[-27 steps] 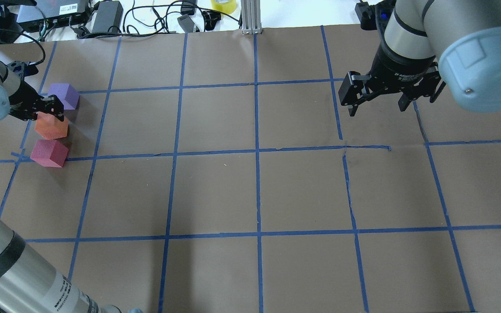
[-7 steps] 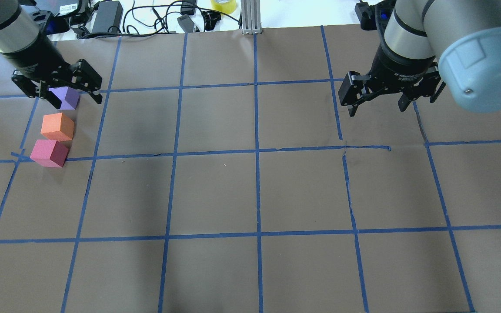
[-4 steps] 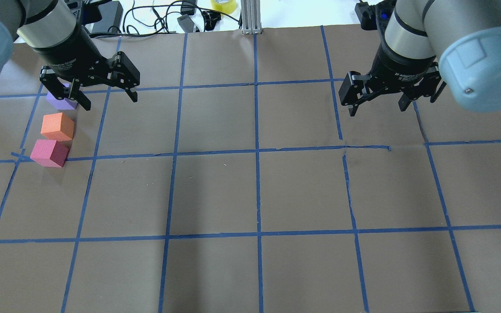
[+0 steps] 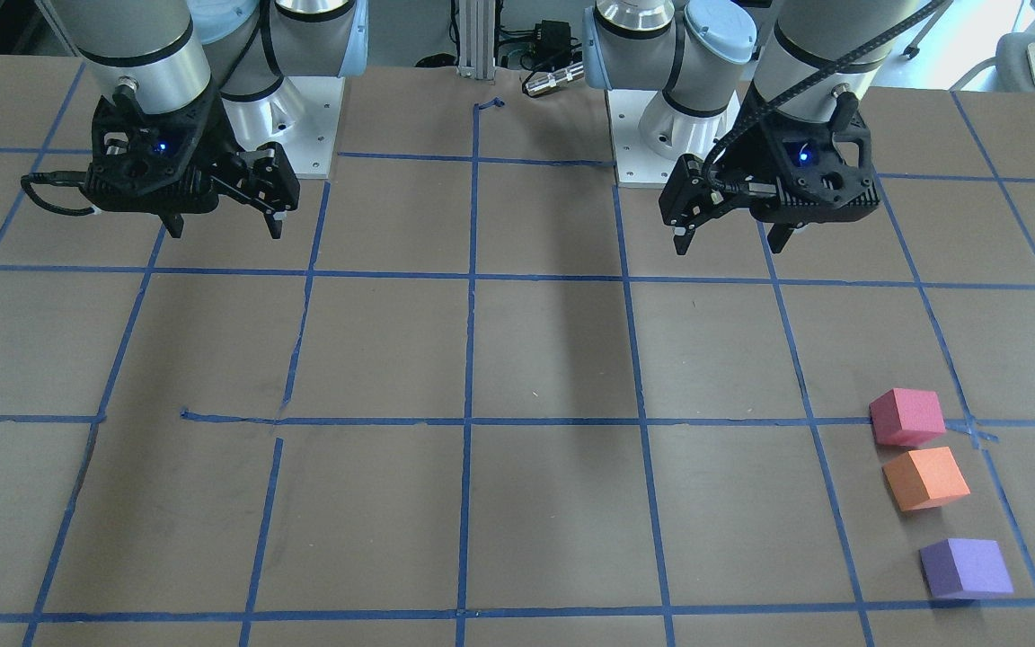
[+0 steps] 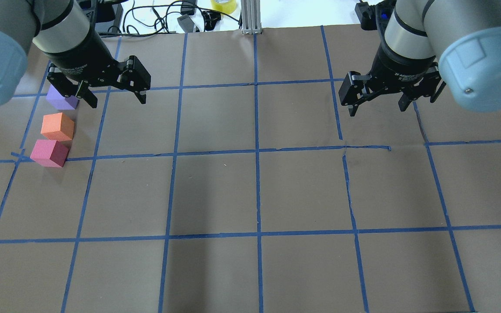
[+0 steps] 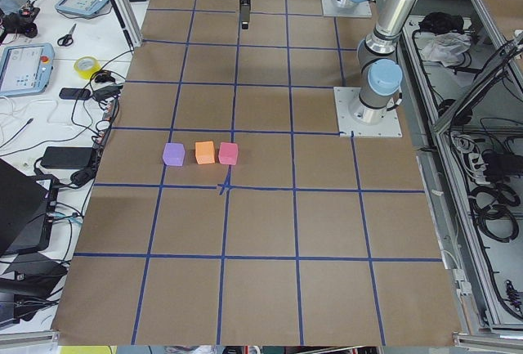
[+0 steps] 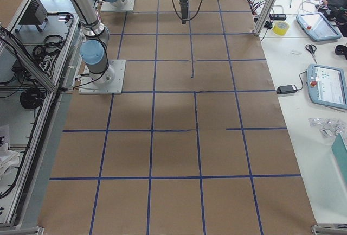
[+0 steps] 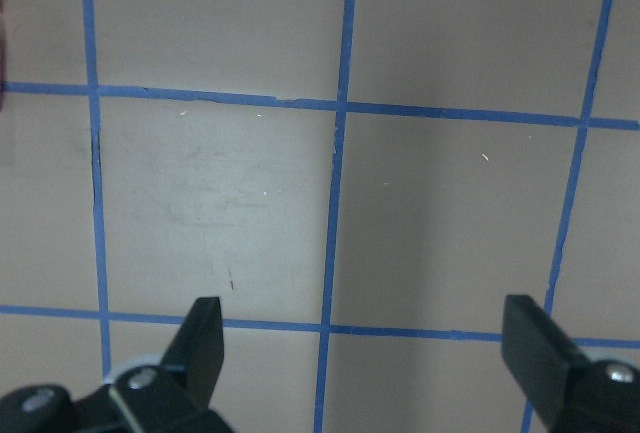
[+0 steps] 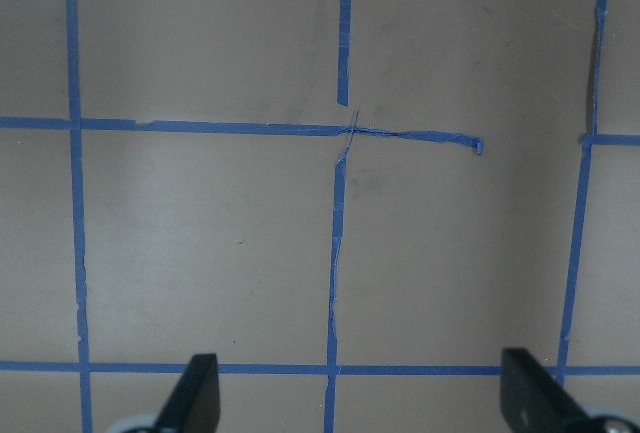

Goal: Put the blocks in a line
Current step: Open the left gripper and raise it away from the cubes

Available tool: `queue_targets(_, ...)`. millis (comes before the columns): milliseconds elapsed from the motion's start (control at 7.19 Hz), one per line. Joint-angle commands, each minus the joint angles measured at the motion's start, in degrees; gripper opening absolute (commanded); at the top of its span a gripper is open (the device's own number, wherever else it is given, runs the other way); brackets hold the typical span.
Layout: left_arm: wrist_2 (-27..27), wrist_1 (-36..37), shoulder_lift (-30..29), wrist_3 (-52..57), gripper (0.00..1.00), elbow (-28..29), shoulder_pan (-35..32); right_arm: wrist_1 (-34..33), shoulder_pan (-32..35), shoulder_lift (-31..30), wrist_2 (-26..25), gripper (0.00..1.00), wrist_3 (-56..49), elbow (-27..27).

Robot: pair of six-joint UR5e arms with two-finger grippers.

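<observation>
Three foam cubes stand in a short line at the table's far left: the purple block (image 5: 60,100), the orange block (image 5: 57,126) and the pinkish-red block (image 5: 49,153). They also show in the front view as purple (image 4: 965,568), orange (image 4: 925,478) and pinkish-red (image 4: 906,417). My left gripper (image 5: 118,101) is open and empty, raised just right of the purple block, and its near finger covers that block's edge. My right gripper (image 5: 377,109) is open and empty, raised over the far right of the table. Both wrist views show only bare paper and tape.
The brown paper table carries a blue tape grid (image 5: 257,152). Cables, power bricks and a yellow tape roll (image 5: 223,5) lie beyond the far edge, beside an aluminium post (image 5: 250,17). The arm bases (image 4: 293,135) stand at the robot's side.
My left gripper has let go of the orange block, lifted, and swung up and to the right past the purple block. The blocks lie still. The right arm has not moved.
</observation>
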Motion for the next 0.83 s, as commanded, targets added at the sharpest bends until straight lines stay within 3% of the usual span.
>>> queue_targets(0, 0.4, 0.8, 0.3, 0.8, 1.0, -0.4, 0.0, 0.0, 0.0, 0.0, 0.0, 1.0, 0.0, 0.0)
queue_targets(695, 0.6, 0.1, 1.0, 1.2, 1.0, -0.6, -0.1, 0.0, 0.0, 0.0, 0.0, 1.0, -0.1, 0.0)
